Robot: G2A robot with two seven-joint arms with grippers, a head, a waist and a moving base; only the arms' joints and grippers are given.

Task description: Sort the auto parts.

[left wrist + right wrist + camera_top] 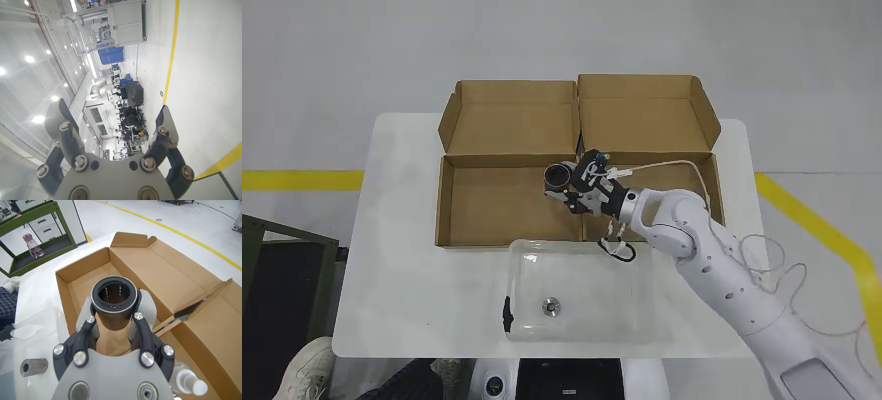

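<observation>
**Right End Effector Clamped on Bearing Sleeve over Left Carton**

The top view fixes the layout. Two open cartons stand side by side on the white desk (402,250), with a clear bin (542,248) just in front of them. The right end effector (570,185) holds the bearing sleeve (560,176) over the left carton (502,205), close to the wall it shares with the right carton (642,125). A short metal bushing (552,306) lies in the bin.

The right wrist view adds the grip and surface detail. The right end effector (116,303) is clamped on the sleeve's sides, one finger on each flank. The bearing sleeve (113,313) is a dark cylinder with a bright metal rim and a black inner ring. Rows of small balls run along its bore. The bushing (34,367) shows a drilled centre hole.

The left wrist view shows the left end effector (113,106) with fingers apart, gripping nothing and facing the hall.
</observation>
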